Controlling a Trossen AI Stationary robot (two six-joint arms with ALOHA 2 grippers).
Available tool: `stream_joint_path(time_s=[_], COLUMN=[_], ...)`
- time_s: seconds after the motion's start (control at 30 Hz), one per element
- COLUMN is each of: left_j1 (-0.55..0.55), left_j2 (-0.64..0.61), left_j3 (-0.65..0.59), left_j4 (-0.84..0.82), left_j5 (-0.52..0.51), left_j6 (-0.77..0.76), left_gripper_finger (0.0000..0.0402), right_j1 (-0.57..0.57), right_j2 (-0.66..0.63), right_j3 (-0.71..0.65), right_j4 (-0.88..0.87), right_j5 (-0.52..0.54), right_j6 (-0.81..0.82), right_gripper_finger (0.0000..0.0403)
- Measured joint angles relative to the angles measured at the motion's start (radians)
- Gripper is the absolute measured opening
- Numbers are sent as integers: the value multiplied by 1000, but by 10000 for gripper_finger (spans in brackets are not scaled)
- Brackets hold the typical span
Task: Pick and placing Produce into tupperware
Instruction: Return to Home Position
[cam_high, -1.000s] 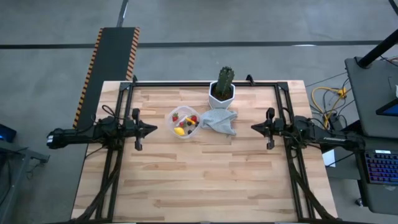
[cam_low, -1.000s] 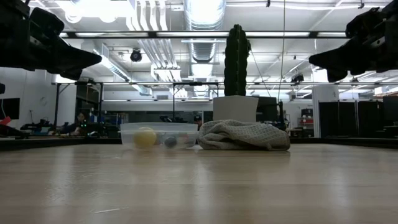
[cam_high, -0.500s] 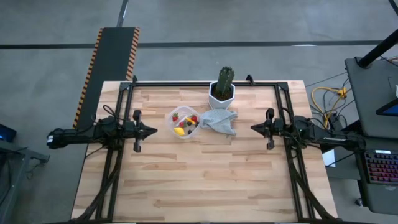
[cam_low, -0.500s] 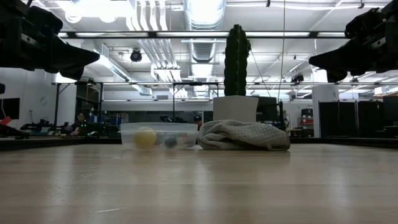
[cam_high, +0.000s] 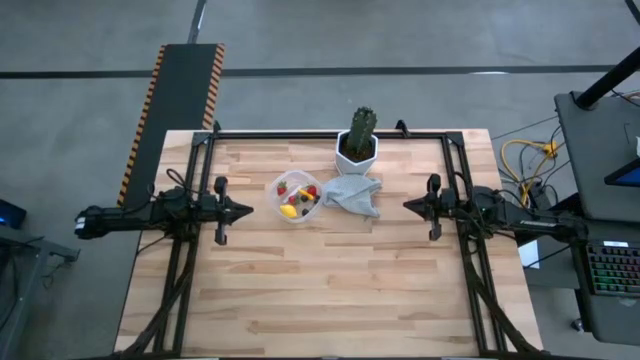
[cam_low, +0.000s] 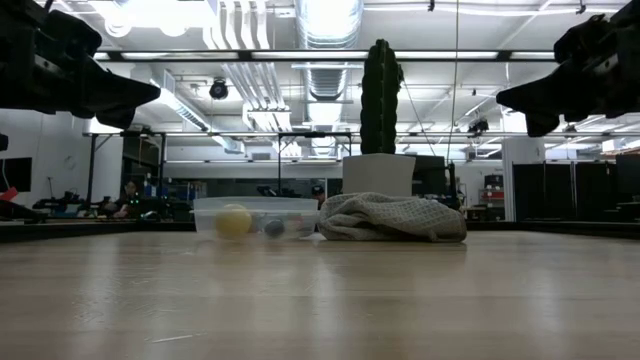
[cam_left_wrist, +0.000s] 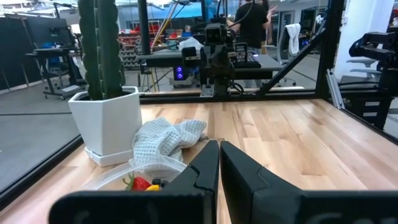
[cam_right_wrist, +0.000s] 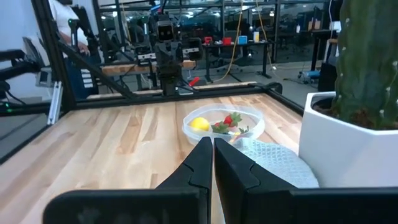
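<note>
Stretching beneath silver ceiling ducts (cam_low: 322, 20), the pale wood-plank table (cam_high: 330, 290) carries the round clear tupperware (cam_high: 268, 197), with the produce (cam_high: 292, 203) inside. It sits just beside a crumpled waffle-weave cloth (cam_high: 355, 194) and a ribbed cactus (cam_high: 361, 126) in a white hexagonal pot (cam_high: 343, 156). The left gripper (cam_high: 247, 209) and right gripper (cam_high: 407, 206) hover at opposite sides, fingers pressed together.

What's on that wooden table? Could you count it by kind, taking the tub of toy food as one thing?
Clear tupperware holding produce: 1
Potted cactus: 1
Crumpled cloth: 1
Robot arms: 2, left gripper and right gripper both shut, empty
Total: 5
</note>
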Motion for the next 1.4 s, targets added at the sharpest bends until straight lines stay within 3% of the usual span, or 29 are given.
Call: stream_joint_path(time_s=[1.4], left_j1=[0], left_j2=[0], left_j3=[0], left_j4=[0], left_j5=[0], left_j6=[0], left_gripper_finger=[0], right_j1=[0], right_j2=[0], right_j3=[1], right_j4=[0], right_j5=[0], right_j6=[3], right_gripper_finger=[9])
